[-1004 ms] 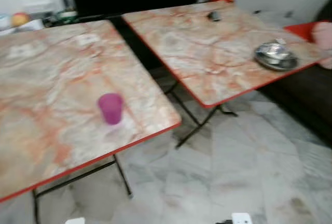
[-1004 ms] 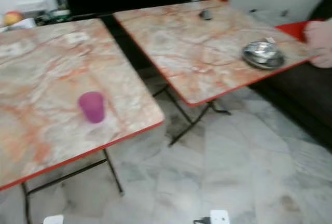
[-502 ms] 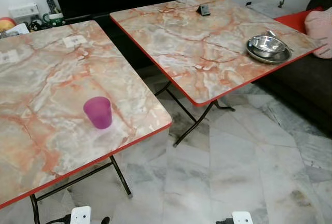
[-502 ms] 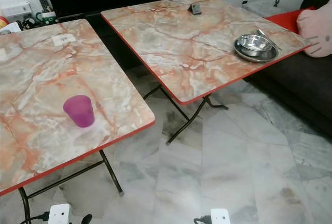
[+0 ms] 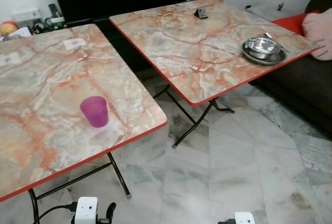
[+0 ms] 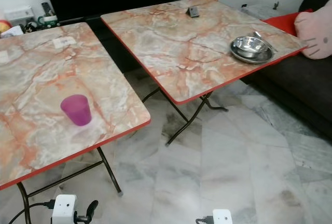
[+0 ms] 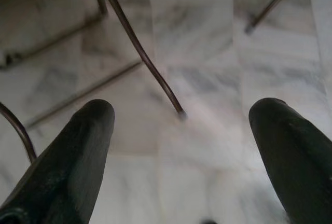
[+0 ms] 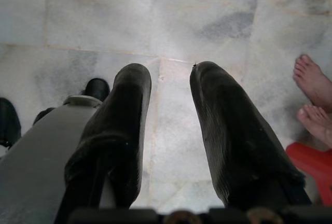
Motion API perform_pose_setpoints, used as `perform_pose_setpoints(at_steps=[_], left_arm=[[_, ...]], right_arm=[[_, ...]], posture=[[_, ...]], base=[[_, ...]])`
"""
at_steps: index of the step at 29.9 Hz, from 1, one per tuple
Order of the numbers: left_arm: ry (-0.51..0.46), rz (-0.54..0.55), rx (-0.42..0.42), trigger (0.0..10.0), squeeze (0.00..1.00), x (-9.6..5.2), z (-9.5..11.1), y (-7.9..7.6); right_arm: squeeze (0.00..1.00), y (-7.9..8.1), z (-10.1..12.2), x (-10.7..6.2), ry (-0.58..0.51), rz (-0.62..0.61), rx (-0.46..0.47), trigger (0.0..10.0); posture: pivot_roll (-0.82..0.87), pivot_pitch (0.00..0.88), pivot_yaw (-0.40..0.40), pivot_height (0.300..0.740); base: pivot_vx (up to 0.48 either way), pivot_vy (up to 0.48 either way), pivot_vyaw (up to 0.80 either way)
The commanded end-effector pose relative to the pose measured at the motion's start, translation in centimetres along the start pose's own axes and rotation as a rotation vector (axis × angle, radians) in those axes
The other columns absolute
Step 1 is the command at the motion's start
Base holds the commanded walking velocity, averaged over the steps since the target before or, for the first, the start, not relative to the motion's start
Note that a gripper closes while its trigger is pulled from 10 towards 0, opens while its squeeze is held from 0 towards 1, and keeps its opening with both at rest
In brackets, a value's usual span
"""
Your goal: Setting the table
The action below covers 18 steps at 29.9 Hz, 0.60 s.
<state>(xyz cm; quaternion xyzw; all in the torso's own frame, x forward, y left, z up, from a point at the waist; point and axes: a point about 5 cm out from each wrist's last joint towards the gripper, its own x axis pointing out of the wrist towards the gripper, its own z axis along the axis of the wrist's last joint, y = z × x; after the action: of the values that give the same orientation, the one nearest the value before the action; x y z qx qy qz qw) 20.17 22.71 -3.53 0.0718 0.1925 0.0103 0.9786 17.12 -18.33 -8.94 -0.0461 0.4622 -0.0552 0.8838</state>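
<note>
Since a moment ago the camera and the left gripper have shifted; the purple cup stands unmoved near the left counter's front edge. A steel bowl sits in a plate on the right counter. The left gripper hangs wide open over the floor; the right gripper is slightly parted.

Near table: marble-patterned top with a red edge, on the left.
Cup: purple, upright, close to that table's near right edge.
Far table: same pattern, to the right and farther off.
Steel bowl: sits in a steel plate near its right edge.
Small dark object: at its far side.
Floor: pale marble tiles.
</note>
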Motion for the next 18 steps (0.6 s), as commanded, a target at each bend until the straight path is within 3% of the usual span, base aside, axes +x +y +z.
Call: perform_pose_setpoints(at_steps=[1, 7, 8, 15, 18], left_arm=[[-0.052, -0.02, 0.022, 10.0, 0.0, -0.1, 0.7, 0.0], [-0.185, -0.03, 0.056, 10.0, 0.0, -1.9, 2.2, 0.7], [-0.217, -0.061, 0.093, 10.0, 0.0, -2.8, 2.6, 0.7], [-0.258, -0.088, 0.129, 10.0, 0.0, -4.5, 3.2, 0.8], [-0.313, -0.077, 0.126, 10.0, 0.0, -5.4, 4.7, 1.0]], right_arm=[[0.0, -0.2, -0.5, -0.1, 0.01, -0.003, 0.001, 10.0], [0.0, -0.3, -0.5, -0.1, 0.012, -0.003, -0.007, 10.0], [0.0, -0.4, -0.5, -0.1, 0.012, -0.003, -0.01, 10.0], [0.0, -0.5, -0.4, -0.1, 0.012, -0.002, -0.016, 10.0], [0.0, -0.6, -0.3, 0.0, 0.011, -0.001, -0.021, 10.0]], posture=[[0.06, 0.103, -0.016, 0.74], [0.07, 0.112, -0.021, 0.74], [0.07, 0.112, -0.022, 0.74], [0.08, 0.114, -0.026, 0.74], [0.08, 0.113, -0.03, 0.74]], base=[[0.0, 0.0, 0.0], [0.0, 0.0, 0.0], [0.0, 0.0, 0.0], [0.0, 0.0, 0.0], [0.0, 0.0, 0.0]])
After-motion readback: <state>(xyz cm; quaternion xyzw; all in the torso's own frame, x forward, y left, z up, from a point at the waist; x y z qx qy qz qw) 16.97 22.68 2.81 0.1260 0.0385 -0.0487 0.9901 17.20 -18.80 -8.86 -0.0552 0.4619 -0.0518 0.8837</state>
